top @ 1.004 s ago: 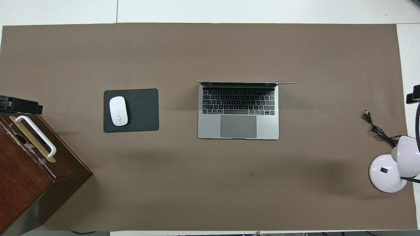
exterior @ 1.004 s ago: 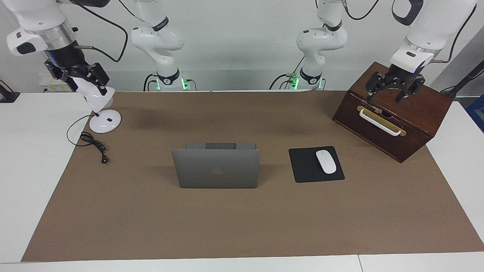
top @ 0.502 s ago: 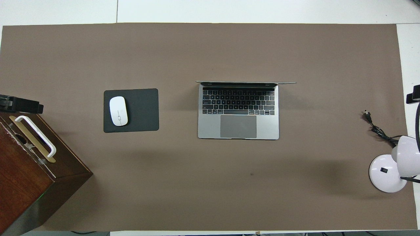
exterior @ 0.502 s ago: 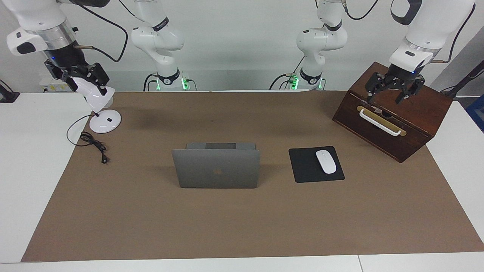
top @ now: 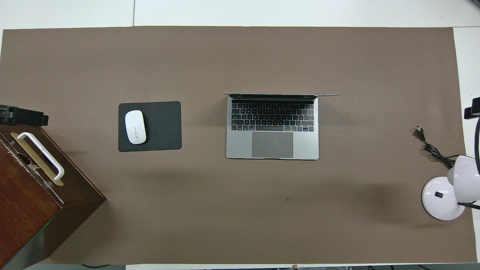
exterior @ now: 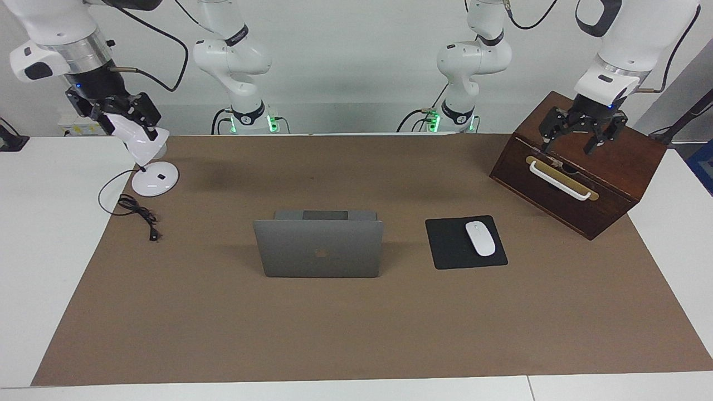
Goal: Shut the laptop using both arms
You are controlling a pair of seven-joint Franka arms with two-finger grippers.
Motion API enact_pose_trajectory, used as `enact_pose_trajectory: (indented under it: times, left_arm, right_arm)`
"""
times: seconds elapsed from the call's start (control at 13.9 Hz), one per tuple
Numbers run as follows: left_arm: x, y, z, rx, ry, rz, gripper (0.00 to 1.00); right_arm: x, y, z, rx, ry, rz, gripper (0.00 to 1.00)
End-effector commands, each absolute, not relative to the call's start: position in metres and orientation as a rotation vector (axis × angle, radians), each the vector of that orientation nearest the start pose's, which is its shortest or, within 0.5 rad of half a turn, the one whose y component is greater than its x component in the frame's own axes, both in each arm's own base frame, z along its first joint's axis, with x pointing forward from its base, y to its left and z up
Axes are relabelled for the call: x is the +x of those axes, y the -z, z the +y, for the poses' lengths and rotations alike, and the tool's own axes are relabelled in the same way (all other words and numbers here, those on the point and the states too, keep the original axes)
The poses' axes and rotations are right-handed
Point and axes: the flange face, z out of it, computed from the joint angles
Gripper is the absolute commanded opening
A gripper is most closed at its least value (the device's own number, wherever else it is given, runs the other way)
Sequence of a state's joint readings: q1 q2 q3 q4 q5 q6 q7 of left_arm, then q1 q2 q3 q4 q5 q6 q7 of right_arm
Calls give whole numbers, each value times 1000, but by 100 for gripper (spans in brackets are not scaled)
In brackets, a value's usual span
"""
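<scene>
The silver-grey laptop [exterior: 318, 248] stands open in the middle of the brown mat, its lid with the dark apple logo upright. The overhead view shows its keyboard and trackpad [top: 272, 138]. My left gripper [exterior: 579, 136] hangs open and empty over the wooden box, toward the left arm's end of the table; only its tip [top: 22, 116] shows from above. My right gripper [exterior: 120, 114] hangs open over the white lamp at the right arm's end; only its edge [top: 472, 108] shows from above. Both grippers are well apart from the laptop.
A black mouse pad [exterior: 445, 248] with a white mouse [exterior: 480, 238] lies beside the laptop toward the left arm's end. A dark wooden box [exterior: 585, 217] with a white handle stands nearer to the robots. A white desk lamp [exterior: 155, 179] and its black cable [exterior: 139, 214] sit at the right arm's end.
My left gripper has shifted very slightly over the box. The laptop, the right gripper and everything else are as before.
</scene>
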State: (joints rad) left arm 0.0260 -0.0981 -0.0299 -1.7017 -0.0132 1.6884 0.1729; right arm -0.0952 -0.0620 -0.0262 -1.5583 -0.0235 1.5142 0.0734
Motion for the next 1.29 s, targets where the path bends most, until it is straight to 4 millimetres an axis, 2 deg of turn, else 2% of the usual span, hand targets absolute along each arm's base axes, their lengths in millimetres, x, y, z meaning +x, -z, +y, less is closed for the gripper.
enact_pose_trajectory:
  times: [0.0,0.14,0.29,0.43,0.72,0.86,0.93,1.08,1.15,1.22]
  left_arm:
    - [531,-624,-1,-3142,157,243,100]
    - [531,-624,0,-3142,157,243,100]
    - [531,-624,-2,-3142,148,252,100]
    - [531,-625,-6,-3141,155,262,100]
    - [530,-624,-2,-3144,150,229,98]
    - [531,-624,0,-3145,159,211,67]
    - [532,-623,0,-3145,164,209,43]
    - [532,-622,0,-3145,162,206,4]
    - [531,-622,1,-3146,155,204,0]
    - [531,-621,1,-3146,152,206,0]
  right_arm:
    - [507,-646,-66,-3169,7,260,100]
    - [512,-648,-67,-3169,56,252,100]
    - [525,-650,-70,-3168,171,147,100]
    - [540,-648,-72,-3167,222,139,100]
    - [599,-627,-70,-3174,259,112,100]
    - [632,-628,-64,-3171,323,88,99]
    - [643,-624,-56,-3169,359,67,97]
    - [665,-616,-43,-3166,446,30,93]
    - [676,-614,-40,-3168,476,23,91]
    - [685,-615,-34,-3165,508,10,89]
